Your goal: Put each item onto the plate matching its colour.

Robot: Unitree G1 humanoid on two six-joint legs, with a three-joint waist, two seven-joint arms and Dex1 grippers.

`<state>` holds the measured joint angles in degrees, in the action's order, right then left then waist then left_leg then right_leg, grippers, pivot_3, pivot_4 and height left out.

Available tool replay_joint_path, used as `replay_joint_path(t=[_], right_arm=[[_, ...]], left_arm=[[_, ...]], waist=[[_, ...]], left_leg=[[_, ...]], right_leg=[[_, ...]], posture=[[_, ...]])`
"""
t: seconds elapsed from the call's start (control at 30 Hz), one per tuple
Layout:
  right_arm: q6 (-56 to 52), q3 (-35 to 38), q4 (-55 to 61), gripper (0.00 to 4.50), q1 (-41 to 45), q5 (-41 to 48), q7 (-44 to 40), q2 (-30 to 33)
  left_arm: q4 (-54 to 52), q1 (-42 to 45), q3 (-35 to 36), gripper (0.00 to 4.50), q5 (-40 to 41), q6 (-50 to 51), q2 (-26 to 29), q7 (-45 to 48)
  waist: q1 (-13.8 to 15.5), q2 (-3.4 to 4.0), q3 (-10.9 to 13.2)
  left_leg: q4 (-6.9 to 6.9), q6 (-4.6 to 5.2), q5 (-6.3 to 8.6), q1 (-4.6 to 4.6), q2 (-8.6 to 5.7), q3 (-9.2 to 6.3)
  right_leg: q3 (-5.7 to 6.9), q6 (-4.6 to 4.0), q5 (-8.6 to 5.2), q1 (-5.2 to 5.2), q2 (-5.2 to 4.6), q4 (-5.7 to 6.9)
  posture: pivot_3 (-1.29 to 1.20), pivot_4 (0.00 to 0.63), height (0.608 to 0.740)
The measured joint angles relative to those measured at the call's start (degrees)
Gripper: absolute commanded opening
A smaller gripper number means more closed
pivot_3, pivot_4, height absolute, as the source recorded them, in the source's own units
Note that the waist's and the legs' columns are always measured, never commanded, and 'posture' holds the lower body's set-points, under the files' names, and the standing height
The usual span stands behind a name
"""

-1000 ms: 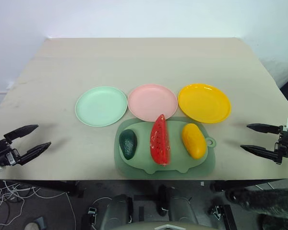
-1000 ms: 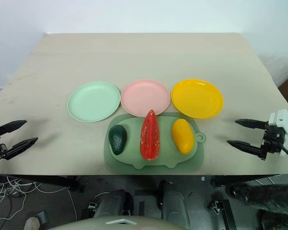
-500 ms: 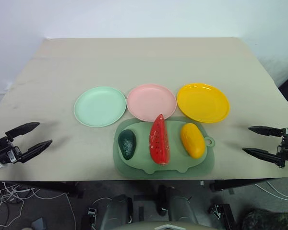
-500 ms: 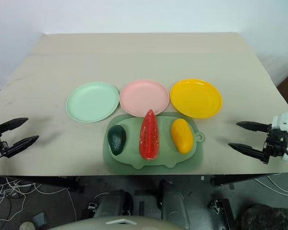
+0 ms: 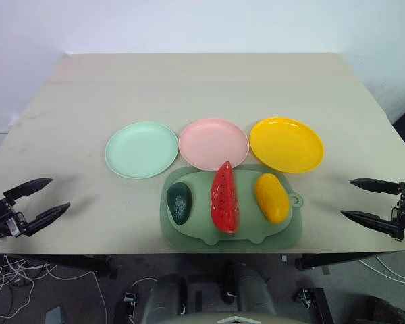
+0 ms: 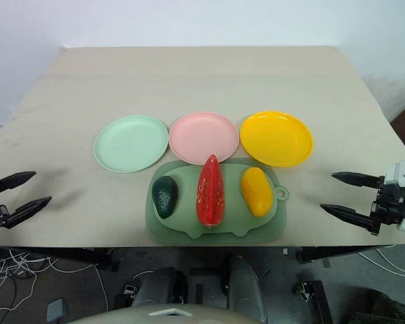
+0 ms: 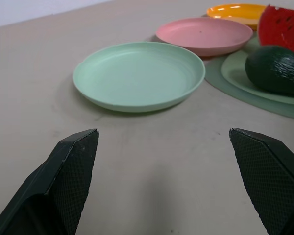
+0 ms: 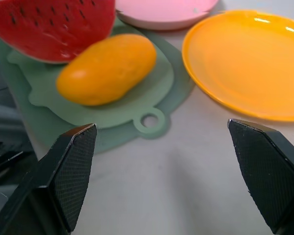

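Three toy fruits lie side by side on a sage-green mat [image 5: 189,236]: a dark green avocado [image 5: 179,202], a red watermelon wedge [image 5: 225,198] and a yellow-orange mango [image 5: 272,198]. Behind the mat stand a mint green plate [image 5: 142,149], a pink plate [image 5: 213,144] and a yellow-orange plate [image 5: 286,144], all bare. My left gripper [image 5: 42,200] hovers open at the table's front left edge, empty. At the front right edge my right gripper [image 5: 356,200] is open too, holding nothing. The wrist views show the avocado [image 7: 275,69] and the mango [image 8: 107,69] ahead of wide-spread fingers.
The beige table [image 5: 202,88] stretches far behind the plates. Its front edge runs just below the mat. Cables lie on the floor [image 5: 7,277] at the lower left.
Both grippers stay open and empty. The right gripper has drawn back slightly toward the table's right edge. The fruits and plates have not moved.
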<state>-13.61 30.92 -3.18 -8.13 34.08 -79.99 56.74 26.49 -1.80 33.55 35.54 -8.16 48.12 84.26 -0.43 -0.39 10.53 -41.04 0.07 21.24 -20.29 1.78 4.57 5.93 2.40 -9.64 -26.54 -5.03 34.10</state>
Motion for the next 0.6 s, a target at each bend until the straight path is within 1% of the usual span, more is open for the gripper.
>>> replay_joint_path(t=[0.1,0.2,0.27,0.33,0.43,0.6], right_arm=[[-9.75,0.10,7.74,4.50,-2.51,3.38,3.69,0.25],[-18.76,-0.47,14.24,4.50,-1.88,6.05,8.51,1.38],[-24.95,-1.50,17.67,4.50,-0.04,8.51,11.58,2.70],[-31.46,-3.62,20.19,4.50,4.02,11.42,15.25,3.30],[-38.36,-5.77,21.17,4.50,9.46,14.69,20.68,3.01],[-47.36,-8.11,23.56,4.50,13.71,18.83,28.00,2.70]], left_arm=[[-0.34,-0.38,-0.05,4.48,-0.12,-1.83,-1.33,-0.33],[-1.25,-0.48,-0.29,4.48,-0.54,-3.26,-2.32,-0.97],[-2.56,-0.66,-0.44,4.48,-0.60,-3.54,-2.33,-1.16],[-3.90,-0.69,-0.67,4.48,-0.60,-3.55,-2.40,-1.97],[-6.81,-1.44,-0.90,4.48,-0.51,-3.34,-3.51,-2.66],[-10.48,-4.85,-1.05,4.48,-0.23,-2.31,-5.39,-4.17]], waist=[[0.08,0.00,0.00],[0.14,-0.02,-0.01],[0.15,-0.02,-0.01],[0.12,-0.03,-0.01],[0.08,-0.02,-0.01],[0.25,-0.03,-0.01]], left_leg=[[0.00,0.00,0.00,0.00,0.00,-0.01],[-0.01,0.00,0.00,-0.01,0.00,-0.03],[0.00,0.00,0.01,-0.05,0.00,-0.03],[0.00,0.00,0.01,-0.05,0.01,-0.04],[0.00,0.01,0.01,-0.11,0.00,-0.01],[0.00,0.02,0.01,-0.15,-0.01,-0.01]], right_leg=[[-0.01,0.00,0.00,-0.01,-0.02,0.00],[-0.01,-0.01,-0.01,-0.02,-0.02,-0.01],[-0.02,-0.13,-0.08,-0.07,-0.03,0.00],[-0.02,-0.14,-0.08,-0.07,-0.01,-0.01],[-0.03,-0.13,-0.07,-0.12,-0.02,-0.02],[-0.03,-0.02,-0.01,-0.14,-0.01,-0.02]], posture=[[0.00,0.150,0.736],[0.00,0.150,0.736],[0.00,0.150,0.736],[0.00,0.150,0.736],[0.00,0.150,0.736],[0.00,0.150,0.736]])
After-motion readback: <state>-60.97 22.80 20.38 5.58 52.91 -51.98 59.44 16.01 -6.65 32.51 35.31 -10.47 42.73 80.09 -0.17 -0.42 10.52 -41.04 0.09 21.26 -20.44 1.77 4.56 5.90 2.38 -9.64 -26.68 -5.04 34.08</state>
